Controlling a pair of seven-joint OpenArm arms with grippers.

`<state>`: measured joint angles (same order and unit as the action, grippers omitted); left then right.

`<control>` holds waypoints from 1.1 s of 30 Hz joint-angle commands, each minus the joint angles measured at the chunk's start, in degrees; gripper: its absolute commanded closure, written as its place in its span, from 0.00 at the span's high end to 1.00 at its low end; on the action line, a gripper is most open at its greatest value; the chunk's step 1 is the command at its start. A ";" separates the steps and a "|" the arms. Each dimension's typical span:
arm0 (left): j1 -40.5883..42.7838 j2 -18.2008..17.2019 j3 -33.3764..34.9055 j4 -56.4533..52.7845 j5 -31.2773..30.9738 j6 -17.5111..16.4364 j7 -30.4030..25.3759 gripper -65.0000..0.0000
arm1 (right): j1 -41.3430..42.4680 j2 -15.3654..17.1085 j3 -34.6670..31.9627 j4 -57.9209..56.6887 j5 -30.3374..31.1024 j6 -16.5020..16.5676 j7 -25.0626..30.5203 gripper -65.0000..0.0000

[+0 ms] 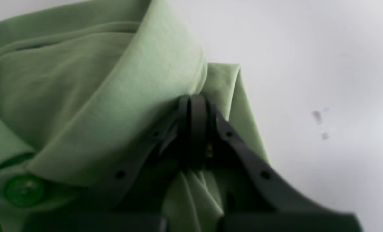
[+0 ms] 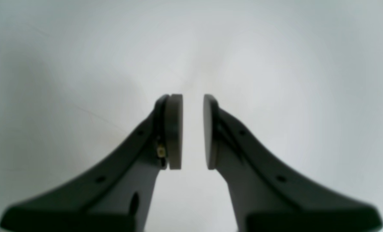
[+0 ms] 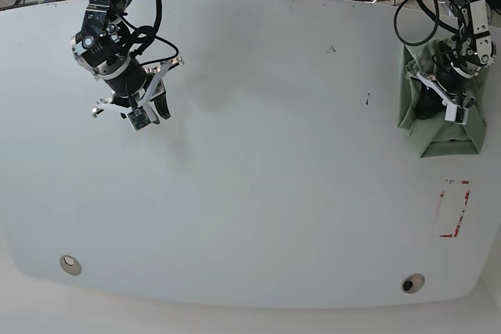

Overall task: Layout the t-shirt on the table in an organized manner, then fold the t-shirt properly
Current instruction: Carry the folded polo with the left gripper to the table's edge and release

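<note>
- Our left gripper [image 1: 196,129] is clamped on a pinch of the t-shirt [image 1: 120,96], just beside the fold-down collar; a green button [image 1: 23,190] shows at the lower left of the wrist view.
- Our right gripper [image 2: 193,132] hangs over bare table [image 3: 258,154] with a narrow gap between its pads, holding nothing.
- We judge the task near its end: in the base view the t-shirt lies as a compact folded bundle at the table's far right edge, above the red tape rectangle [image 3: 454,209].
- Left, as we see it: release, and perhaps place the bundle.
- The shirt sits directly under the left gripper and well apart from the right.
</note>
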<state>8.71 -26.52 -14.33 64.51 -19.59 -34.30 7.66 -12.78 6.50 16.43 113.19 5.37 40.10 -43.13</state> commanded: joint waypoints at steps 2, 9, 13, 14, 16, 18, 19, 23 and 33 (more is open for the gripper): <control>-0.49 -3.85 -1.01 -3.54 4.34 0.33 6.19 0.00 | 0.42 0.40 0.15 1.14 0.74 -0.10 1.42 0.16; -2.34 -8.60 -1.19 -8.12 4.08 -2.84 6.10 0.00 | 0.42 0.40 0.15 1.23 0.74 -0.10 1.42 0.16; -3.30 -10.62 -1.10 -10.05 4.25 -4.60 6.10 0.00 | 0.42 0.40 0.15 1.85 0.74 -0.10 1.42 0.16; -3.39 -11.06 -0.93 -10.23 4.25 -4.95 6.10 0.00 | 0.42 0.40 0.15 1.93 0.74 -0.10 1.42 0.16; -3.57 -12.03 -0.93 -10.23 4.34 -5.65 6.10 0.00 | 0.34 0.40 0.15 2.02 0.74 -0.10 1.42 0.16; -3.57 -12.64 -0.84 -10.14 4.34 -5.70 6.10 0.00 | 0.07 0.40 0.15 2.02 0.74 -0.10 1.42 0.16; -3.57 -13.17 -0.84 -10.05 4.34 -5.70 6.10 0.00 | -0.10 0.40 0.15 2.02 0.74 -0.10 1.42 0.16; -3.57 -14.93 -0.84 -9.52 4.25 -5.70 6.10 0.00 | -0.19 0.40 0.15 2.11 0.74 -0.10 1.42 0.16; -3.39 -15.98 -5.41 6.92 3.99 -5.70 8.65 0.00 | 0.69 0.49 -0.03 2.11 0.30 -0.10 1.77 0.16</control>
<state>6.66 -40.77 -17.72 65.63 -14.11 -39.97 17.19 -13.17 6.50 16.25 113.95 5.17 40.10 -43.09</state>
